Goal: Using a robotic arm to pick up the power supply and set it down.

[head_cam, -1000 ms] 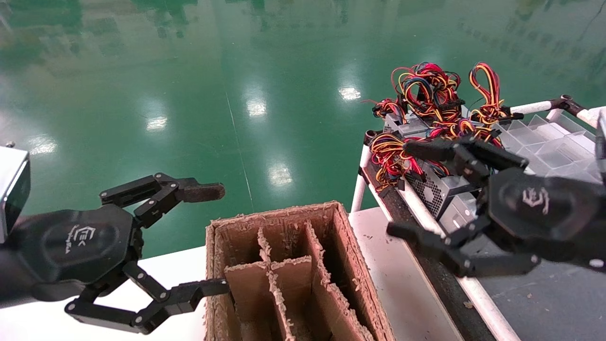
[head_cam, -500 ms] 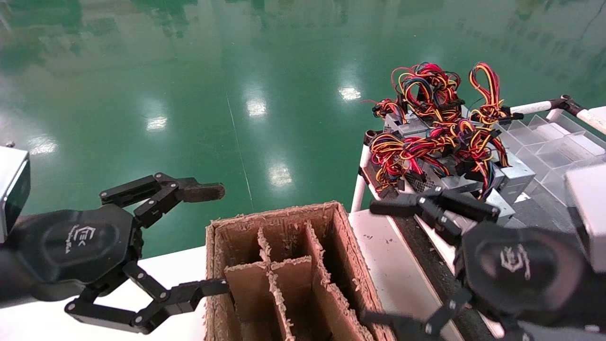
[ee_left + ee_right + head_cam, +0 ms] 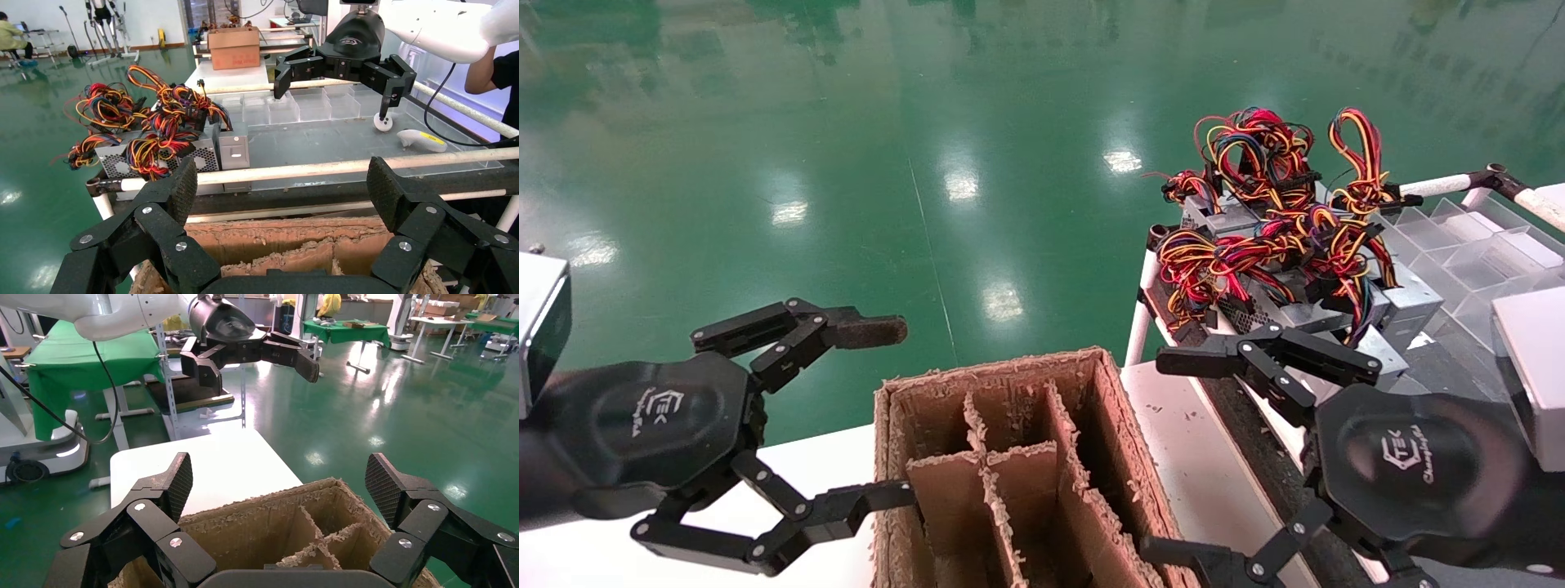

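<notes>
I see right gripper pulled back empty, fingers wide, from grey sheet-metal power supply to frayed cardboard box.

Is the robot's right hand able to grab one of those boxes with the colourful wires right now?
Probably yes. The right gripper is open and empty, and the power supply pile sits just beyond it on the cart with nothing between. It must reach forward first.

I've got a worn brown cardboard box in the near middle, split by ragged dividers into compartments, sitting on a white table. To its right stands a cart with a white tube frame, and clear plastic bins sit toward its far right. Beyond everything lies a glossy green floor.
</notes>
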You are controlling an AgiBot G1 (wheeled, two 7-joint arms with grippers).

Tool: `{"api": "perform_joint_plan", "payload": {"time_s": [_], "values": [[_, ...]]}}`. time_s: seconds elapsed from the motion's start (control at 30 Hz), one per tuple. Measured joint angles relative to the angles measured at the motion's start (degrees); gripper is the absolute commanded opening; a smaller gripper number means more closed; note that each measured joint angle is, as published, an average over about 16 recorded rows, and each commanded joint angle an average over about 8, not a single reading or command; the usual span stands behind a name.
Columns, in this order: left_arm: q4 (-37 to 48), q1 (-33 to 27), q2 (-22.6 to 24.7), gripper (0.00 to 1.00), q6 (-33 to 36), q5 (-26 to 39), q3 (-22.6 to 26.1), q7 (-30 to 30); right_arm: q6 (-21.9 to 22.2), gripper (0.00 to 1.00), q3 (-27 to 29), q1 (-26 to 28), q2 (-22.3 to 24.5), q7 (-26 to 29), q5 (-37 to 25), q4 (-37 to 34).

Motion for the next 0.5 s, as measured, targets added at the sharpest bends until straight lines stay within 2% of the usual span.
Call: {"api": "perform_joint_plan", "payload": {"time_s": [0.5], "values": [[0.0,0.0,0.0,1.0,0.0,0.0,0.0,0.0,0.2,1.0,-0.1,0.1,0.0,-0.2,0.2,-0.4]]}}
